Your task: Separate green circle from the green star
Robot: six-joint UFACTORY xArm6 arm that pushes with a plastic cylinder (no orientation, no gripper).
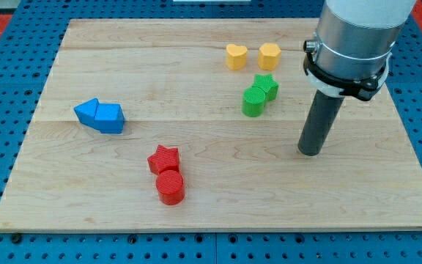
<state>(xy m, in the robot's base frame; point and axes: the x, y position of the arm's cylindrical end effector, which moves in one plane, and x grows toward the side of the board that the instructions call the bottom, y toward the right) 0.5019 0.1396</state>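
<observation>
The green circle (254, 101) stands on the wooden board, touching the green star (267, 86), which sits just above and to its right. My tip (310, 152) rests on the board to the right of and below both green blocks, apart from them by a clear gap.
A yellow heart (236, 56) and a yellow hexagon (269, 55) sit above the green pair. Two blue blocks (100, 115) lie together at the view's left. A red star (163, 158) touches a red circle (171, 187) at bottom centre. The wooden board (211, 213) lies on a blue pegboard.
</observation>
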